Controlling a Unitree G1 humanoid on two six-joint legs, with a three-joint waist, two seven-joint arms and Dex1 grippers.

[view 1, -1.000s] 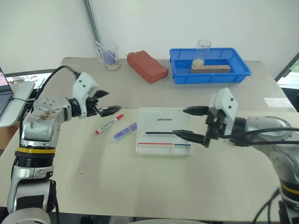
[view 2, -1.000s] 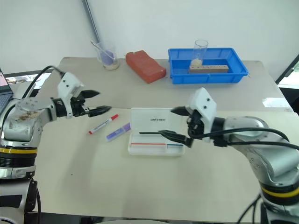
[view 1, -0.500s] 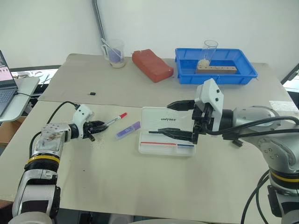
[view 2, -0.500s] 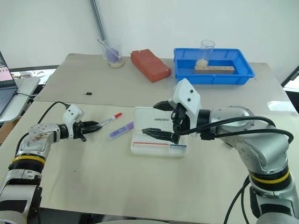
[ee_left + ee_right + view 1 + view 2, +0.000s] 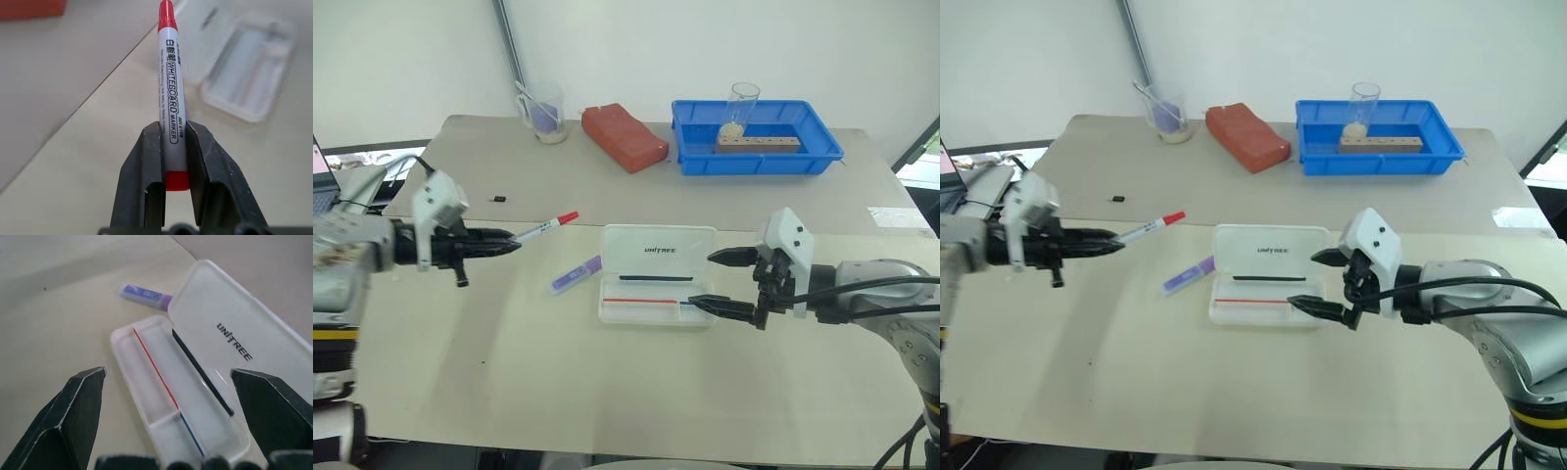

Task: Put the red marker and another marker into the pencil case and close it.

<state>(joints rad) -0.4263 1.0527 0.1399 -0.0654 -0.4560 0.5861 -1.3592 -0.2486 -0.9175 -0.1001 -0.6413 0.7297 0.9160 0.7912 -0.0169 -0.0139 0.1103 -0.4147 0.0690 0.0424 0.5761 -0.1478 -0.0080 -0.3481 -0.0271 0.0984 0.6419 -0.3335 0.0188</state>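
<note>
One red marker (image 5: 545,226), one purple highlighter (image 5: 576,275), one pencil case (image 5: 656,274), one blue tray (image 5: 757,138).

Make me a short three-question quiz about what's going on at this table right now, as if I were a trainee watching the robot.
1. True or false: the left gripper is shut on the slim white-barrelled red-capped marker.
2. Where does the short purple highlighter lie?
A. In the large blue plastic tray
B. On the table, beside the open white translucent plastic pencil case
C. Inside the pencil case
3. Fill in: the right gripper stands ____ near the pencil case, holding nothing.

Key:
1. True.
2. B.
3. Open.
</note>
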